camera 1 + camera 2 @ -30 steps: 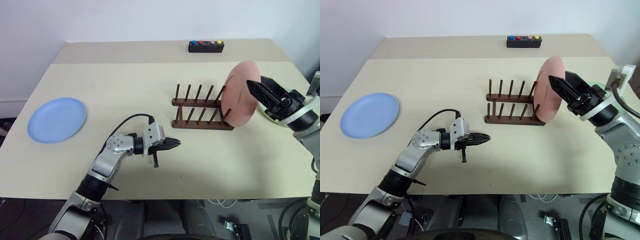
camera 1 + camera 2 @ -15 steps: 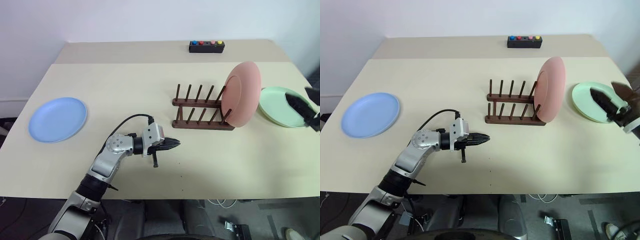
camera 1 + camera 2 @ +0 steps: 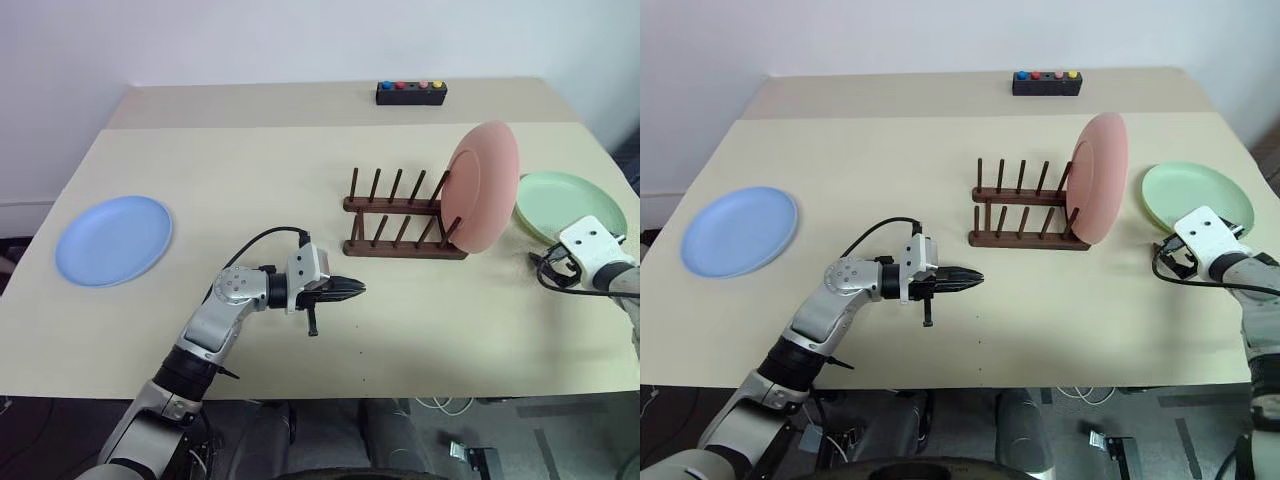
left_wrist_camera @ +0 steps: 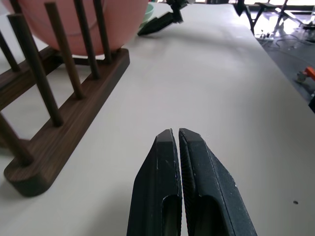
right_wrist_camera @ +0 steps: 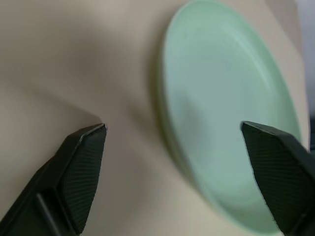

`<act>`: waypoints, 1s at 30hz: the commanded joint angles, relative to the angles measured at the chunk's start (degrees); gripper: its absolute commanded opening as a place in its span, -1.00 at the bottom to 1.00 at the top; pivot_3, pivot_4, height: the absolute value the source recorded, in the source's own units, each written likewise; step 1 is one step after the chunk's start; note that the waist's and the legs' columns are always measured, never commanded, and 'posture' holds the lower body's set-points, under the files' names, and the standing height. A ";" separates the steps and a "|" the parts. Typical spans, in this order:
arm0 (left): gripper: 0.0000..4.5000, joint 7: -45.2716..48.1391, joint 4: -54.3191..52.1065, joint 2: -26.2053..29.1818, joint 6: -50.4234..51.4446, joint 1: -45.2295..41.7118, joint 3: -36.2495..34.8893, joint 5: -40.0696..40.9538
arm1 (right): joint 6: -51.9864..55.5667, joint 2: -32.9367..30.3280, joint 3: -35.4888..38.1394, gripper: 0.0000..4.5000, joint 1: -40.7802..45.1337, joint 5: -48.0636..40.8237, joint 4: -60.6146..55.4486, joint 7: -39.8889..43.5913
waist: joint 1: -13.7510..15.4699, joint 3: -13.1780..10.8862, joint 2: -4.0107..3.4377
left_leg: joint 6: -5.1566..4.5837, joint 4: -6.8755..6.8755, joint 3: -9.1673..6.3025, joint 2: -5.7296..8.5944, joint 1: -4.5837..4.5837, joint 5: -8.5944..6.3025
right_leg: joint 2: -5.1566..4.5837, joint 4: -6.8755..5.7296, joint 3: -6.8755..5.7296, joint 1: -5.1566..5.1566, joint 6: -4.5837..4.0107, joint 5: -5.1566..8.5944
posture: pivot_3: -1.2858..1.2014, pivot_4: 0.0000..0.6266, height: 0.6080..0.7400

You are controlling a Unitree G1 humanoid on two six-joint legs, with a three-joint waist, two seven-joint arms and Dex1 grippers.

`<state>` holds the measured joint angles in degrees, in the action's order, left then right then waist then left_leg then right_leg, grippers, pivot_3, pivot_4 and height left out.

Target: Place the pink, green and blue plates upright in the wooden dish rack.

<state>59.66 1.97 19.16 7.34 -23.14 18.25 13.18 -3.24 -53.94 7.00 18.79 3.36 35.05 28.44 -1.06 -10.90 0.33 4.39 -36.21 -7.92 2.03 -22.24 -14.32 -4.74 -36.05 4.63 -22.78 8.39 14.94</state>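
Now, pink plate (image 3: pixel 484 187): standing up in the rack (image 3: pixel 403 215) — at its right end.
Green plate (image 3: pixel 570 206): flat on the desk (image 3: pixel 250 170).
Blue plate (image 3: pixel 114 239): flat, far left.
Right tool (image 5: pixel 182 162): spread wide — over the green plate's edge.
Left tool (image 4: pixel 179 142): pressed together, holding nothing.

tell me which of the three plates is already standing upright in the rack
The pink plate. It stands on edge at the right end of the wooden dish rack, while the green plate and the blue plate lie flat on the table.
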 commanded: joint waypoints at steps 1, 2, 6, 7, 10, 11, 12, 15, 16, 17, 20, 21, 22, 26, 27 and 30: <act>-0.95 -0.27 -2.06 -0.09 -0.13 -0.34 -0.92 0.66 | -4.58 0.05 -0.86 0.18 3.69 2.39 7.06 -1.97 | 0.04 0.00 0.00 | 0.00 0.01 0.00 0.01 -0.01 0.00 | -0.01 0.00 0.00 0.00 0.00 0.00 | 0.03 -0.52 1.00; -0.95 -0.33 -2.01 -0.10 -0.09 -0.41 -0.95 0.69 | -5.52 0.08 -1.34 -0.03 4.43 2.73 8.55 -1.94 | 0.02 0.00 0.00 | 0.00 0.02 0.00 0.01 -0.01 0.00 | 0.00 0.00 0.00 0.00 0.00 0.00 | 0.03 -0.52 1.00; -0.95 -0.58 -2.02 0.07 0.02 -0.18 -1.31 0.85 | -8.40 0.34 -2.03 -0.96 5.65 3.43 11.68 -2.32 | -0.13 0.00 -0.01 | 0.00 0.03 0.00 0.01 0.00 0.00 | 0.00 0.00 0.00 -0.01 0.00 0.00 | 0.03 -0.52 1.00; -0.95 -0.62 -1.89 0.11 -0.06 -0.09 -1.36 0.83 | -8.59 0.56 -1.65 -0.98 5.56 2.97 11.69 -2.40 | -0.13 0.00 0.00 | 0.00 0.03 -0.01 0.01 0.00 0.00 | 0.00 0.00 0.00 -0.01 0.00 0.00 | 0.03 -0.52 1.00; -0.95 -0.63 -1.52 0.19 -0.39 0.03 -1.37 0.81 | -9.01 0.45 -0.75 -0.98 3.93 2.50 9.59 -3.30 | -0.13 0.00 0.01 | 0.00 0.02 -0.01 0.01 0.01 0.00 | 0.00 0.00 0.00 0.01 0.00 0.00 | 0.03 -0.52 1.00; -0.95 -0.65 -1.48 0.20 -0.40 0.00 -1.36 0.81 | -9.17 0.27 -0.57 -0.98 3.41 2.59 8.90 -3.58 | -0.09 0.00 0.01 | 0.00 0.02 -0.01 0.01 0.01 0.00 | 0.00 0.00 0.00 0.01 0.00 0.00 | 0.03 -0.52 1.00; -0.95 -0.65 -1.41 0.22 -0.44 -0.03 -1.36 0.80 | -9.37 -0.12 -0.03 -0.98 2.37 2.57 7.24 -4.13 | -0.08 0.00 0.00 | 0.00 0.02 -0.02 0.01 0.01 0.00 | 0.00 -0.01 0.00 0.01 0.00 0.00 | 0.03 -0.52 1.00; -0.95 -0.57 -1.14 0.32 -0.58 -0.11 -1.33 0.78 | -9.28 -1.07 2.49 -0.98 -0.55 2.07 1.30 -6.13 | -0.10 0.01 -0.01 | 0.00 0.03 -0.02 0.01 0.01 0.00 | 0.00 -0.01 0.01 0.00 0.00 0.00 | 0.03 -0.52 1.00; -0.95 -0.50 -1.03 0.35 -0.61 -0.14 -1.30 0.78 | -9.52 -1.51 4.16 -0.98 -1.73 1.91 -2.02 -7.39 | -0.10 0.00 -0.02 | 0.00 0.02 -0.02 0.01 0.00 0.00 | 0.00 -0.01 0.01 0.00 0.00 0.00 | 0.03 -0.52 1.00; -0.95 -0.39 -0.93 0.39 -0.56 -0.22 -1.26 0.81 | -9.74 -1.96 6.42 -0.98 -2.76 1.85 -6.32 -8.96 | -0.08 0.00 -0.06 | 0.00 0.02 -0.02 0.01 0.01 0.00 | 0.00 -0.02 0.01 0.00 0.00 0.00 | 0.03 -0.52 1.00; -0.95 0.06 -0.34 0.36 -0.56 -0.79 -1.16 0.90 | -9.28 -2.59 12.61 -0.98 -3.30 2.01 -19.13 -12.69 | -0.47 -0.02 -0.30 | 0.00 0.02 0.01 0.01 -0.01 0.00 | 0.00 -0.05 0.05 -0.06 0.01 0.00 | 0.03 -0.52 1.00; -0.95 0.20 -0.12 0.31 -0.60 -1.01 -1.15 0.90 | -8.34 -2.56 13.68 -0.98 -2.90 1.84 -22.53 -12.86 | -0.57 -0.01 -0.33 | 0.00 0.02 0.02 0.01 -0.02 0.00 | 0.00 -0.07 0.06 -0.08 0.01 0.00 | 0.03 -0.52 1.00; -0.95 0.34 0.13 0.24 -0.68 -1.25 -1.17 0.87 | -7.69 -2.68 14.20 -0.98 -2.32 2.12 -25.58 -12.91 | -0.67 -0.01 -0.33 | 0.00 0.03 0.01 0.01 -0.01 0.00 | 0.01 -0.08 0.06 -0.09 0.01 0.00 | 0.03 -0.52 1.00; -0.95 0.80 1.31 0.10 -1.24 -2.03 -1.33 0.75 | -4.86 -2.23 13.75 -0.98 2.17 0.18 -35.60 -10.98 | -0.90 -0.04 -0.16 | 0.00 0.02 -0.04 0.00 0.00 0.00 | 0.02 -0.07 0.02 -0.02 0.01 0.00 | 0.03 -0.52 1.00; -0.95 0.92 1.71 0.09 -1.46 -2.26 -1.41 0.74 | -4.42 -1.84 12.85 -0.98 4.36 -1.40 -38.61 -9.89 | -0.97 -0.04 -0.17 | 0.00 0.00 -0.04 0.00 -0.01 0.00 | 0.01 -0.06 0.02 -0.02 0.01 0.00 | 0.03 -0.52 1.00; -0.95 1.13 2.82 -0.06 -2.15 -2.60 -1.56 0.60 | -1.45 0.47 10.48 -0.98 8.21 -8.10 -45.46 -5.78 | -1.18 -0.04 -0.18 | 0.00 0.02 -0.05 0.00 -0.02 0.00 | 0.00 -0.07 0.02 -0.04 0.01 0.00 | 0.03 -0.52 1.00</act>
<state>60.44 4.94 19.32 6.67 -24.98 17.62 13.18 -6.10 -54.21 17.55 25.11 0.11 -5.08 20.62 -2.23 -10.94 0.16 4.39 -36.17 -7.99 2.04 -22.26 -14.32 -4.74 -36.12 4.63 -22.82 8.39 14.94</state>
